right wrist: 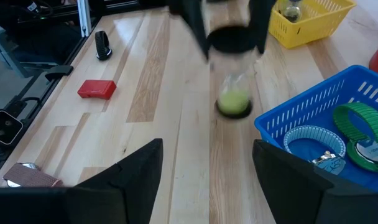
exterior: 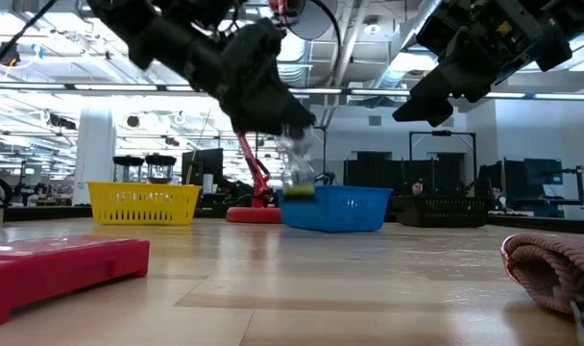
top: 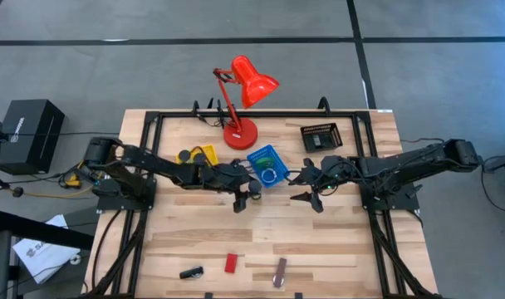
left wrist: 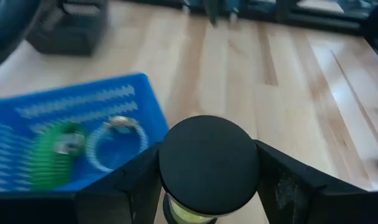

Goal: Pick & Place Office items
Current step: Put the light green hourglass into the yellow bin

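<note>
L gripper [top: 242, 199] clamps black-capped jar [left wrist: 207, 165] mid-desk, just off blue tray [top: 266, 164].
R gripper [top: 312, 196] open nearby; R wrist view shows jar's yellow-green contents w/ base apparently above wood.

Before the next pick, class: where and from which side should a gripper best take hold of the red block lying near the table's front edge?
Probably from straight above, fingers closing across its narrower width. The red block lies flat on the table, a low rectangle with bare wood on both long sides. The black piece and the brown-silver bar lie apart from it.
</note>
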### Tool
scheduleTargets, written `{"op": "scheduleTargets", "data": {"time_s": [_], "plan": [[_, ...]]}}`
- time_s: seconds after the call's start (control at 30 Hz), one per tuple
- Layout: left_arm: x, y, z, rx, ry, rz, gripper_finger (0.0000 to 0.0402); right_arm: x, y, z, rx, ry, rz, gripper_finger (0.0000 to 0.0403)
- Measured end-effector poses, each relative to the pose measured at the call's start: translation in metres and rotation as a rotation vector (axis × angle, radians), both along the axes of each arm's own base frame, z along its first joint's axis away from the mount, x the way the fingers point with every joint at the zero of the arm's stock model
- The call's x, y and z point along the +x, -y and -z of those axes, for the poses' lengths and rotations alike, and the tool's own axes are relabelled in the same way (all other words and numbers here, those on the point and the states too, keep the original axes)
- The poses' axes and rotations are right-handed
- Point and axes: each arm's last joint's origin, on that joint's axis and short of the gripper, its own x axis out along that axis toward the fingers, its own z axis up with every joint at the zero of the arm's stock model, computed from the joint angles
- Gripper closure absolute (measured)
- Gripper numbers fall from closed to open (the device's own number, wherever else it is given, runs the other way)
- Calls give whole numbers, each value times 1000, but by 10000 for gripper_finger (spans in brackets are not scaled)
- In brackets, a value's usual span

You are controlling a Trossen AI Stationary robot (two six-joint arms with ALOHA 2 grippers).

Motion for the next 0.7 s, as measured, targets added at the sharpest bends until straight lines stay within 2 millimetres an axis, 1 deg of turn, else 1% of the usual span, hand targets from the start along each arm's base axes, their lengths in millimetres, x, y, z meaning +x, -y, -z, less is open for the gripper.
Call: {"op": "scheduleTargets", "data": {"time_s": [0.13,0.3,0.43,0.53,0.6,0.7], "plan": [[-16,-9,-25,28,-2,-62,185,0,0,0,7,-1,4,163],[-44,-19,-57,84,3,-182,192,0,0,0,9,-2,5,163],[-67,-25,-78,124,18,-270,186,0,0,0,9,-2,5,163],[-83,-27,-86,176,-11,-350,189,0,0,0,9,-2,5,163],[-91,-29,-88,216,-39,-413,193,0,0,0,9,-2,5,163],[-100,-33,-87,220,-50,-504,192,0,0,0,9,-2,5,163]]}}
